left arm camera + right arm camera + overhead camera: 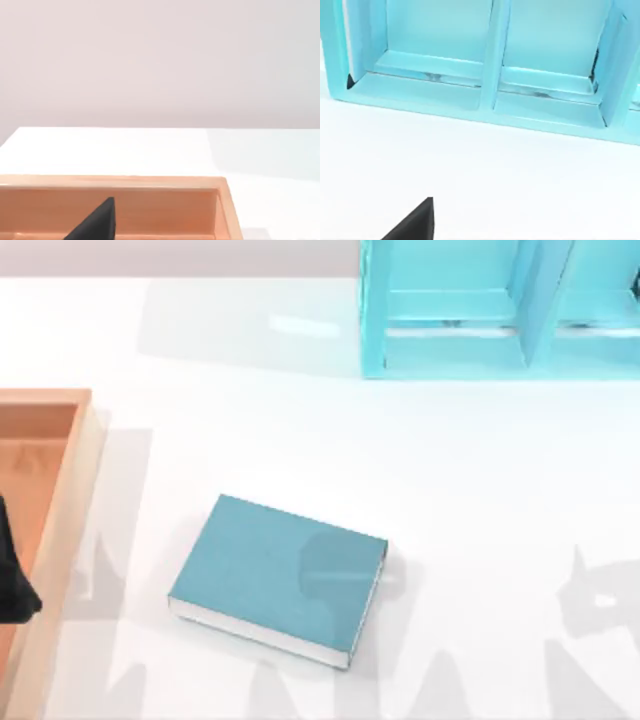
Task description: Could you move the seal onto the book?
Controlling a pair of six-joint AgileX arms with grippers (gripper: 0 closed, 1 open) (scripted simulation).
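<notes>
Book [275, 578]: teal hardcover, flat on white bench [450, 490], left of centre, white page edges along near side; cover bare. Wooden tray [62, 500]: at left bench edge; light cyan shelf unit [500, 310]: at far right. Left end effector: dark part [12, 585] above tray at left border, one dark fingertip [97, 222] seen over tray interior; opening cannot be told. Right end effector: one dark fingertip [415, 222] above bare bench, facing shelf unit; opening cannot be told.
</notes>
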